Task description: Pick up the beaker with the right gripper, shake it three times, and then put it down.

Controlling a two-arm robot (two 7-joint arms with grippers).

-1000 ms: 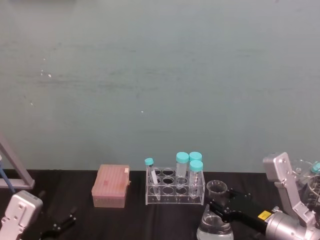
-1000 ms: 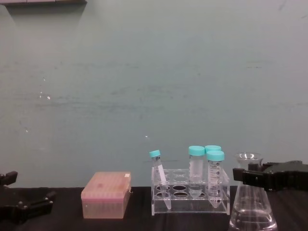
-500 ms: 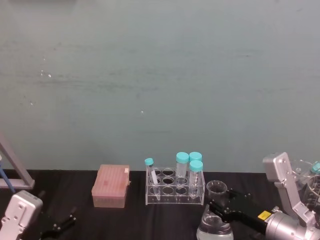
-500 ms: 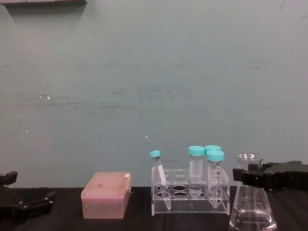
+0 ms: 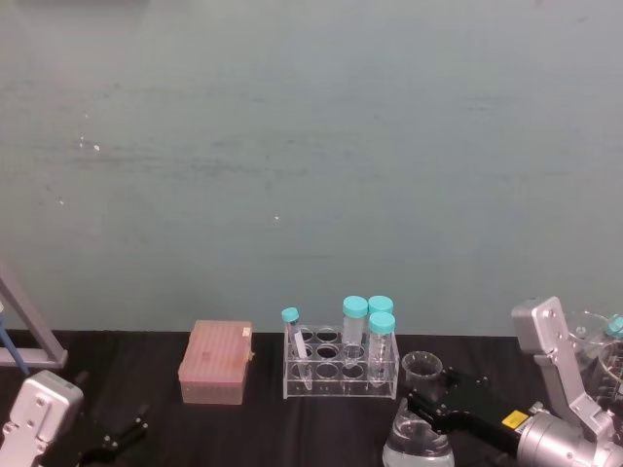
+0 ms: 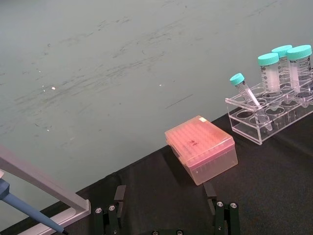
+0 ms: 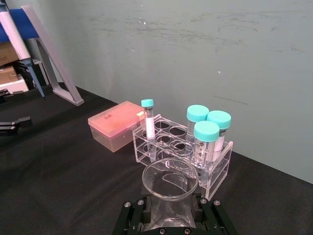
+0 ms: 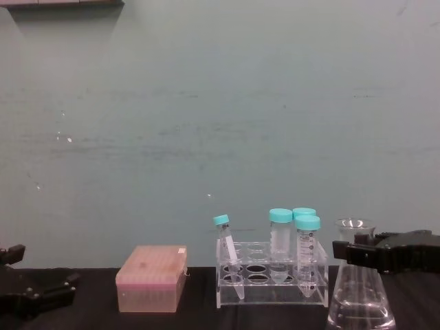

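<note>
The beaker (image 8: 360,289) is of clear, colourless glass, and the liquid in its base is clear too. The right gripper (image 8: 357,253) is black, with a small yellow label on its body. The left gripper (image 8: 31,295) is black as well. The tubes (image 7: 205,142) are transparent with teal caps, and the rack (image 5: 341,375) is of clear plastic. The tip box (image 6: 201,154) is pale pink and translucent. The table (image 6: 274,196) is black. The wall (image 5: 311,146) is dull grey-green with faint pale scratches.
</note>
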